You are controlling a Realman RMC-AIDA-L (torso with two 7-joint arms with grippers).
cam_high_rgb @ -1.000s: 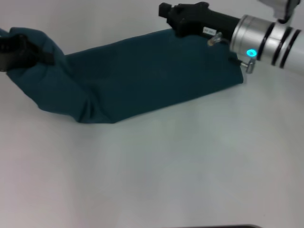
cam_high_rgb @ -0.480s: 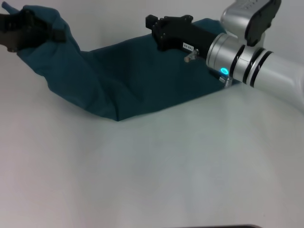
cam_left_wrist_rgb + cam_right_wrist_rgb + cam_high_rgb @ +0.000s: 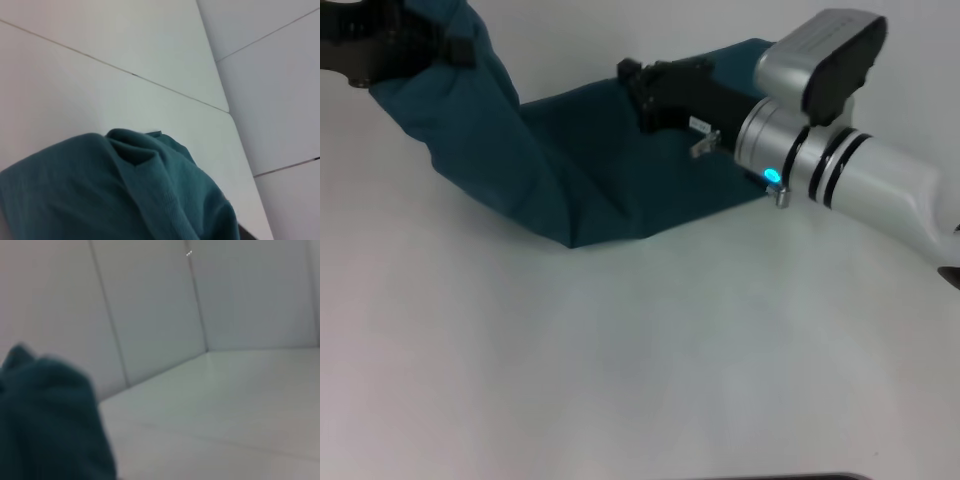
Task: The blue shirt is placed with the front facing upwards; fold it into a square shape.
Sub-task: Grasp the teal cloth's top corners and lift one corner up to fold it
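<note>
L gripper, far L corner of head view: clamped on a bunched end of the blue shirt, holding that end raised so cloth drapes down to the white table. R gripper, over the shirt's far edge nr centre: black fingers low against the fabric, apparently pinching it, tho the closure itself is hidden; silver forearm w/ lit blue ring trails off to the R. Shirt: folded strip across the far part of table, R end flat, no lettering showing; both wrist views show only bunched teal cloth close up, plus table and wall panels.
</note>
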